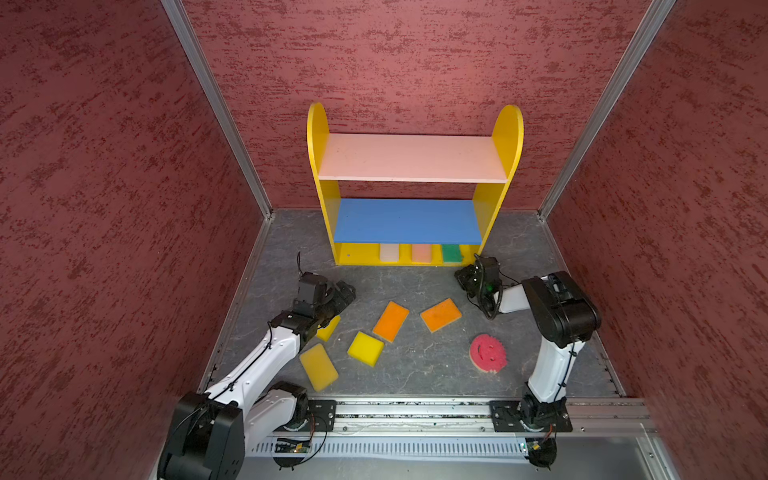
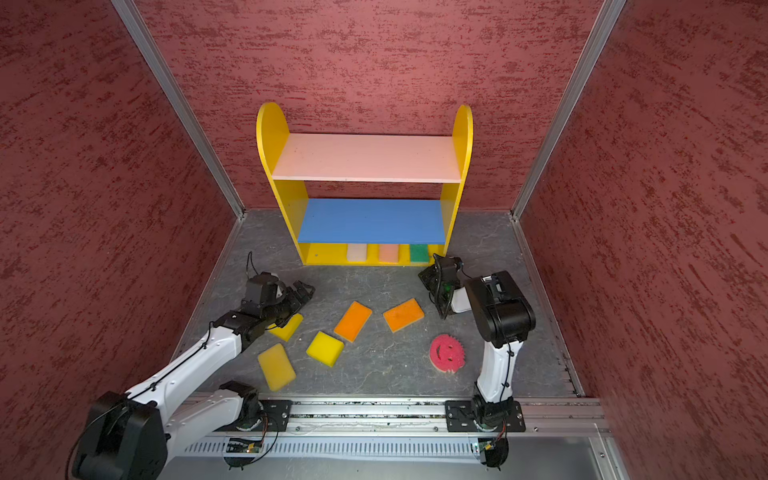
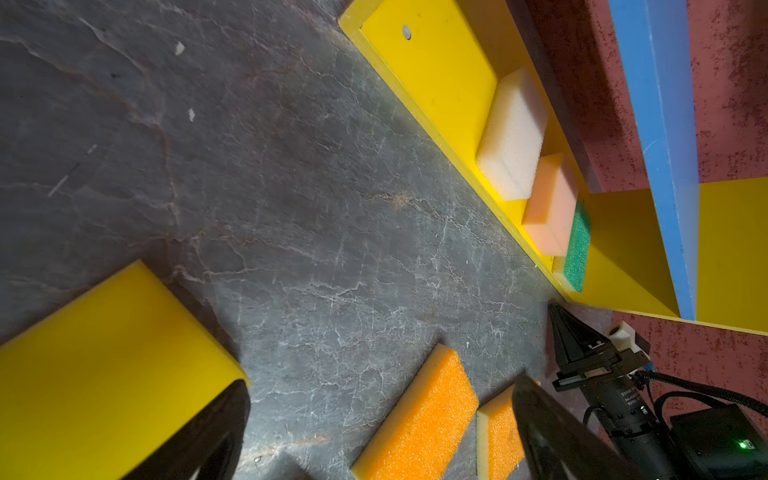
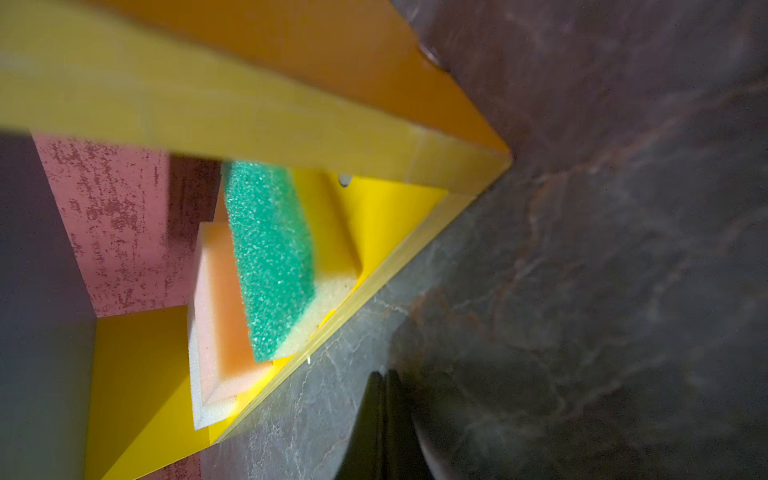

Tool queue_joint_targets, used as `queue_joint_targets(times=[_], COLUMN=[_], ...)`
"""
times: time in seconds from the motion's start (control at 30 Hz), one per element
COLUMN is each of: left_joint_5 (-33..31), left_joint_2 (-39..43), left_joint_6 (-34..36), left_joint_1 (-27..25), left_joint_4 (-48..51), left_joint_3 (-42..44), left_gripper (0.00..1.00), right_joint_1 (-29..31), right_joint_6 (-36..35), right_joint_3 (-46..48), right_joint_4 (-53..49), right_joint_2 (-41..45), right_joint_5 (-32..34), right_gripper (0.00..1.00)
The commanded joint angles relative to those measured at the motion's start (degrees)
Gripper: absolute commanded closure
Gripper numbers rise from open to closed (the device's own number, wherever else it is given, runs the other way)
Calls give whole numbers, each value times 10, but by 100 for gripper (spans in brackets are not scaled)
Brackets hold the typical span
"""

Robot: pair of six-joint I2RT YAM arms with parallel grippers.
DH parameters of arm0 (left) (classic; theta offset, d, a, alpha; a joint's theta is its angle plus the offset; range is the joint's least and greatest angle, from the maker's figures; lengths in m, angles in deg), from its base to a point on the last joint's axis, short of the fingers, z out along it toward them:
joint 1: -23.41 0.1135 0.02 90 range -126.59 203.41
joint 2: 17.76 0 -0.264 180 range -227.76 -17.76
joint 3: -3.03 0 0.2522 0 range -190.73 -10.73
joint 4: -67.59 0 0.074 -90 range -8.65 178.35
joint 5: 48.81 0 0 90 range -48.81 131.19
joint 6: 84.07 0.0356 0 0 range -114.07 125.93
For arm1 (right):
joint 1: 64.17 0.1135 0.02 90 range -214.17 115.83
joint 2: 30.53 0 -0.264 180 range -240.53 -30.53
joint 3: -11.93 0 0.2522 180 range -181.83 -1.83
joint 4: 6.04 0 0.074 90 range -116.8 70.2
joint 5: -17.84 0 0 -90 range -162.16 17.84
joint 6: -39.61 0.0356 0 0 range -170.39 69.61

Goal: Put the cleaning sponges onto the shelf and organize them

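shelf [image 1: 324, 195]: stands against the back wall. Pink board [image 1: 411, 158] and blue board [image 1: 407, 222] are bare.
bottom board [image 1: 357, 255]: three sponges in a row, apart from each other: cream sponge [image 1: 389, 252], peach sponge [image 1: 422, 252], green sponge [image 1: 451, 252]. The green one is nearest the right side panel.
floor [image 1: 415, 382]: six sponges lie loose in front of the shelf.
yellows: far yellow sponge [image 1: 329, 327] is partly under the left arm. Mid yellow sponge [image 1: 365, 348] lies beside it, and near yellow sponge [image 1: 318, 367] is closest to the rail.
oranges: left orange sponge [image 1: 391, 321] and right orange sponge [image 1: 441, 314] lie side by side at mid floor, not touching.
pink smiley [image 1: 488, 353]: face up, right of centre, near the right arm's base.
left gripper [image 1: 348, 296]: fingers spread wide with nothing between them. It is low over the floor, just past the far yellow sponge. In the wrist view that sponge sits by one finger [image 3: 199, 436].
right gripper [image 1: 460, 275]: fingers [image 4: 376, 415] pressed together, empty. It is just off the shelf's front right corner, close to the green sponge.
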Motion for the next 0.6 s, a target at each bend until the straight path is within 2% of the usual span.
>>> queue_joint_targets(times=[0.0, 0.57], left_joint_5=[-2, -2], left_joint_2=[-11, -20], left_joint_6=[6, 6], left_joint_1=[-1, 0], left_joint_4=[-8, -11], left_joint_3=[-7, -7], left_gripper=[2, 2], right_joint_1=[-1, 0], right_joint_6=[11, 17], right_joint_3=[-22, -60], right_joint_4=[21, 31], right_joint_2=[-9, -49], right_joint_5=[2, 18], right_gripper=[100, 100])
